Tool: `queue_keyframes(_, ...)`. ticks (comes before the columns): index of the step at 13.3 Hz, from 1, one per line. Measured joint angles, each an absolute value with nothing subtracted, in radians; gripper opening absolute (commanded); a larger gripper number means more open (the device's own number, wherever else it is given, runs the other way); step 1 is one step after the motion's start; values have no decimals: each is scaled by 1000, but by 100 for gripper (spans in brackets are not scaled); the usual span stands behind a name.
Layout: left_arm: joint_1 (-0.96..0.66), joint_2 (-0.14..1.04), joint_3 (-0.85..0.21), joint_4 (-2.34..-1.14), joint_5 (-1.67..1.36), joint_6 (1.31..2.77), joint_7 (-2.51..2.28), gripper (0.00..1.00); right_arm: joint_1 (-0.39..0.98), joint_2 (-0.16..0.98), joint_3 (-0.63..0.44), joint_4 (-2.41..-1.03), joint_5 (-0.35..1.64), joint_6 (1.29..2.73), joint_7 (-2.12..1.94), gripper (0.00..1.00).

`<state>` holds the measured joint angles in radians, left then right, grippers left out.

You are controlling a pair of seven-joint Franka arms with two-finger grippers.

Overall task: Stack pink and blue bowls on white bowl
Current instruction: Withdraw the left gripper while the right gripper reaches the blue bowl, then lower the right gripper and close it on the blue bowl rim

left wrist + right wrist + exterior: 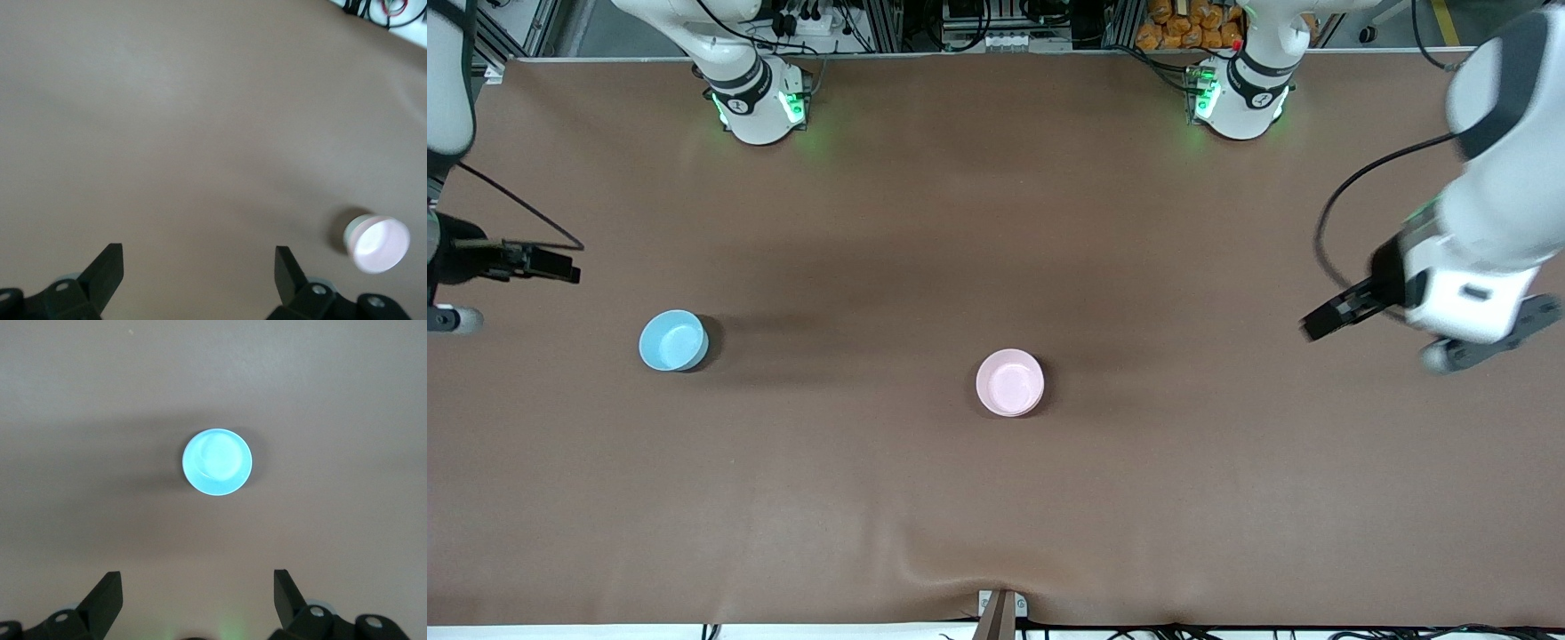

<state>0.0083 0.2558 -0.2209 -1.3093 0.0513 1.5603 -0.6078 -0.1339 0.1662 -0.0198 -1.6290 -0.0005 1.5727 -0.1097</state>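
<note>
The right tool [197,587], fingers apart, hangs over the tabletop [996,498]; lower it squarely over the blue bowl [217,462] ahead, gripping the rim. The left tool [199,267], also spread, is moving, well clear of the pink bowl [377,243].

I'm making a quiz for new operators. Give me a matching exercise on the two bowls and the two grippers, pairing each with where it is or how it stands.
Things:
1. pink bowl
2. blue bowl
3. left gripper
4. right gripper

Descriptions:
A. open, with the blue bowl in its wrist view
B. mid-table, upright
C. open, with the pink bowl in its wrist view
D. toward the right arm's end, upright

Pairs: 1-B, 2-D, 3-C, 4-A
</note>
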Motion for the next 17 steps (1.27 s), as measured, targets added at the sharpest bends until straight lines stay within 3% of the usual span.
queue_keyframes(5, 112, 103, -203, -1447, 29, 1523, -334, 100, -226, 177, -22, -1930, 42, 1909, -311, 100)
queue_keyframes(7, 109, 35, -181, -1526, 27, 1523, -285, 100, -226, 200, -19, -2018, 43, 2019, -360, 92)
queue_keyframes(8, 108, 10, -178, -1551, 26, 1523, -277, 100, -226, 222, -19, -2038, 43, 2050, -374, 87)
queue_keyframes(10, 108, -16, -178, -1574, 26, 1524, -273, 100, -228, 270, -20, -2046, 43, 2079, -387, 86)
queue_keyframes(13, 107, -20, -178, -1579, 24, 1525, -271, 100, -239, 312, -20, -2062, 43, 2143, -450, 73)
queue_keyframes(17, 105, -20, -179, -1584, 21, 1525, -271, 100, -274, 344, -20, -2063, 45, 2187, -486, 68)
